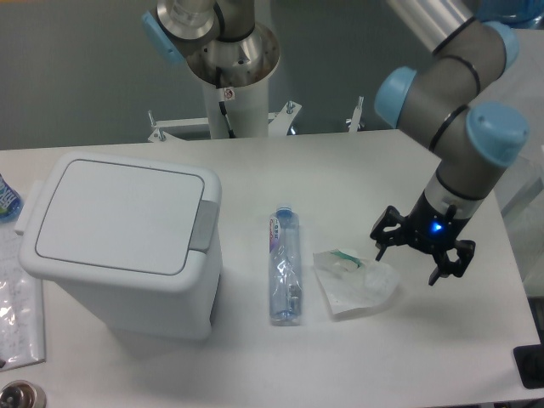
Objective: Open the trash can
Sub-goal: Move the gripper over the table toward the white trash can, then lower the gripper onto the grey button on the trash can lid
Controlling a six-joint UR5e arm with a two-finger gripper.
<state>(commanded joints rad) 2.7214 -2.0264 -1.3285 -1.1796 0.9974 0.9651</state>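
Far to the left of the gripper [411, 253], well apart from its spread, empty fingers [382, 246], sits the trash can [123, 240], lid shut.

white table [357, 170] bears trash can [123, 242], bottle [285, 265], crumpled bag [355, 282].

The white trash can [123, 246] stands at the left of the worktop [340, 170], lid flat and closed. Beside it lies a clear bottle [285, 265], then a crumpled plastic bag [355, 283]. The gripper [420, 253] hangs just right of the bag, jaws spread and empty.
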